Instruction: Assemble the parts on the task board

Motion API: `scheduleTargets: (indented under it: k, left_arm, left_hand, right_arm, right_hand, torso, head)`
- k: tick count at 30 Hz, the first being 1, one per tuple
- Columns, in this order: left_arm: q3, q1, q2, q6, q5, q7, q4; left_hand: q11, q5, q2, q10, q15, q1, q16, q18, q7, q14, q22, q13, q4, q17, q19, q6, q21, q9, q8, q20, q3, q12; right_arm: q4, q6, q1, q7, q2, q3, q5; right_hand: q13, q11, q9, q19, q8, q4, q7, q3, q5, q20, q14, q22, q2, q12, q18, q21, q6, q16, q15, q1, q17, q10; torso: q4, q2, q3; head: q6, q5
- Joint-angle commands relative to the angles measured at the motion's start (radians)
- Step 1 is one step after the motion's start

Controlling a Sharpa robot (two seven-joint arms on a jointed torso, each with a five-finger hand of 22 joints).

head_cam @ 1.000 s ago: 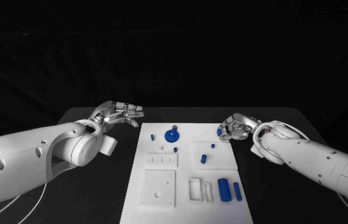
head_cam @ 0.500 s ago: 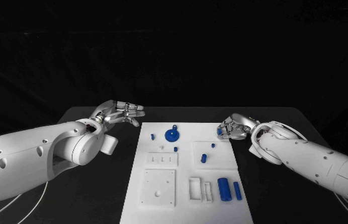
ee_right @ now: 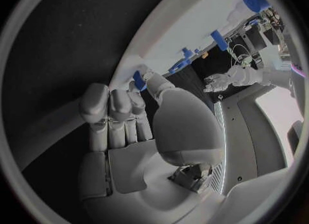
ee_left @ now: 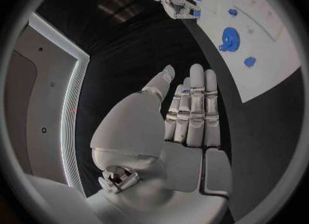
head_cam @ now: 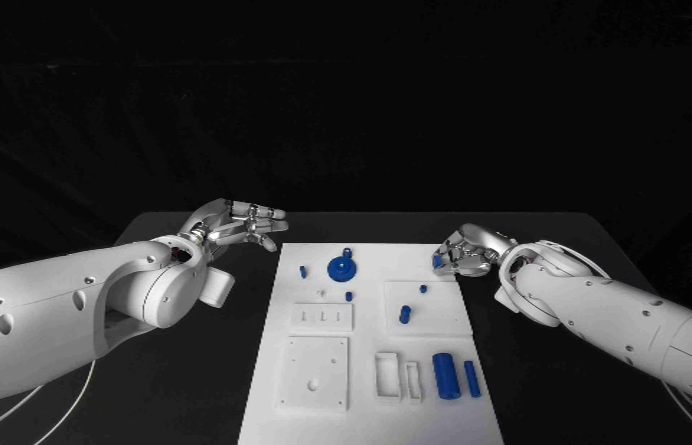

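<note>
Flat white task board (head_cam: 325, 385), round toothed blue gear (head_cam: 342, 270)

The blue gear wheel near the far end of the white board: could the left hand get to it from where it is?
Probably yes. The left hand hovers open beside the task board, and nothing lies between it and the blue gear.

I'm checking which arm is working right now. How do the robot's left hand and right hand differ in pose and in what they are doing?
The left hand is spread open and holds nothing; the right hand is curled, pinching a small blue part.
The left hand is off the task board, over the black table beside its far left corner; the right hand is at the board's far right corner.
Both are silver, on white arms.
</note>
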Motion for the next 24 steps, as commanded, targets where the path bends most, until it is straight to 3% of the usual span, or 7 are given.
scheduleTargets:
  k: [1, 8, 12, 16, 20, 21, 24]
  left_arm:
    - [0.001, 0.001, 0.001, 0.016, -0.007, 0.003, 0.001]
    - [0.001, 0.001, 0.005, 0.027, -0.028, -0.018, -0.003]
    - [0.002, 0.001, 0.009, 0.044, -0.053, -0.064, -0.005]
    - [0.006, 0.004, 0.018, 0.080, -0.093, -0.135, -0.008]
    - [0.008, 0.018, 0.042, 0.131, -0.147, -0.213, -0.026]
    - [0.008, 0.021, 0.049, 0.139, -0.160, -0.232, -0.030]
    - [0.009, 0.029, 0.068, 0.150, -0.184, -0.277, -0.038]
  left_hand:
    - [-0.005, 0.005, 0.006, 0.011, 0.000, 0.001, -0.003, -0.001, -0.002, -0.001, 0.000, 0.001, 0.000, 0.000, -0.004, 0.001, 0.007, 0.001, 0.001, 0.003, 0.003, -0.002]
    - [-0.021, 0.004, 0.014, 0.059, -0.006, -0.005, 0.001, -0.005, -0.016, -0.001, 0.000, 0.002, 0.004, 0.002, -0.005, 0.038, 0.008, 0.002, 0.004, 0.000, 0.006, 0.000]
    - [-0.044, 0.001, 0.018, 0.126, -0.017, -0.025, 0.015, -0.013, -0.030, 0.013, -0.003, 0.004, 0.015, 0.009, 0.008, 0.069, 0.007, 0.003, 0.002, -0.009, 0.000, 0.003]
    - [-0.075, -0.006, 0.009, 0.219, -0.043, -0.075, 0.088, -0.021, -0.047, 0.070, 0.000, 0.006, 0.053, 0.046, 0.059, 0.087, 0.023, 0.002, -0.001, -0.033, -0.029, 0.003]
    - [-0.104, -0.025, 0.001, 0.317, -0.077, -0.114, 0.219, -0.034, -0.063, 0.104, 0.024, 0.018, 0.106, 0.129, 0.118, 0.100, 0.072, 0.005, -0.002, -0.072, -0.074, 0.018]
    - [-0.109, -0.028, 0.009, 0.325, -0.081, -0.128, 0.259, -0.037, -0.064, 0.101, 0.035, 0.031, 0.133, 0.156, 0.122, 0.100, 0.087, 0.005, -0.001, -0.079, -0.091, 0.052]
    - [-0.117, -0.033, 0.005, 0.326, -0.094, -0.140, 0.322, -0.034, -0.066, 0.123, 0.057, 0.060, 0.161, 0.193, 0.152, 0.099, 0.119, 0.005, -0.001, -0.092, -0.113, 0.123]
  right_arm:
    - [0.005, -0.058, -0.001, 0.000, 0.002, 0.000, 0.005]
    - [0.030, -0.093, -0.001, -0.019, 0.001, 0.000, 0.018]
    - [0.072, -0.086, 0.010, -0.049, -0.004, 0.000, 0.008]
    - [0.123, -0.060, 0.030, -0.102, -0.003, 0.001, -0.023]
    - [0.175, -0.031, 0.047, -0.156, 0.008, 0.001, -0.057]
    - [0.190, -0.025, 0.050, -0.170, 0.011, 0.001, -0.067]
    - [0.229, -0.010, 0.057, -0.204, 0.023, 0.001, -0.092]
  right_hand:
    - [0.002, -0.008, 0.008, 0.032, 0.005, -0.004, -0.020, 0.007, -0.004, -0.009, 0.000, 0.121, 0.023, 0.004, -0.002, 0.006, 0.053, 0.005, -0.006, 0.002, 0.002, 0.005]
    - [0.009, -0.010, 0.007, 0.033, 0.005, -0.019, -0.022, 0.004, 0.007, -0.011, 0.002, 0.122, 0.023, 0.004, -0.003, 0.012, 0.059, 0.012, -0.007, -0.009, 0.014, 0.011]
    - [0.011, -0.011, 0.007, 0.033, 0.005, -0.019, -0.024, -0.007, 0.006, -0.011, 0.002, 0.121, 0.023, 0.003, -0.002, 0.011, 0.062, 0.012, -0.007, -0.012, 0.017, 0.012]
    - [0.012, -0.012, 0.007, 0.033, 0.005, -0.015, -0.026, -0.016, 0.001, -0.011, 0.002, 0.121, 0.021, 0.002, -0.002, 0.012, 0.063, 0.012, -0.008, -0.014, 0.018, 0.012]
    - [0.013, -0.012, 0.006, 0.033, 0.004, -0.013, -0.026, -0.017, 0.001, -0.011, 0.003, 0.121, 0.019, 0.002, -0.002, 0.011, 0.062, 0.012, -0.008, -0.013, 0.019, 0.012]
    - [0.014, -0.013, 0.006, 0.033, 0.005, -0.009, -0.027, -0.018, 0.001, -0.012, 0.003, 0.121, 0.017, 0.001, -0.002, 0.010, 0.063, 0.012, -0.008, -0.013, 0.020, 0.012]
    - [0.015, -0.012, 0.006, 0.034, 0.004, -0.004, -0.027, -0.016, 0.000, -0.012, 0.003, 0.121, 0.013, 0.001, -0.002, 0.009, 0.063, 0.011, -0.008, -0.010, 0.021, 0.012]
  torso:
    - [-0.0004, 0.000, 0.0005]
    - [-0.0044, -0.001, 0.0000]
    - [-0.0112, -0.004, -0.0004]
    - [-0.0181, -0.011, -0.0001]
    - [-0.0227, -0.017, -0.0007]
    - [-0.0235, -0.019, -0.0011]
    - [-0.0252, -0.022, -0.0010]
  head:
    - [0.000, 0.000]
    - [0.003, 0.005]
    - [0.010, 0.010]
    - [0.013, 0.019]
    - [0.010, 0.029]
    - [0.010, 0.031]
    - [0.005, 0.036]
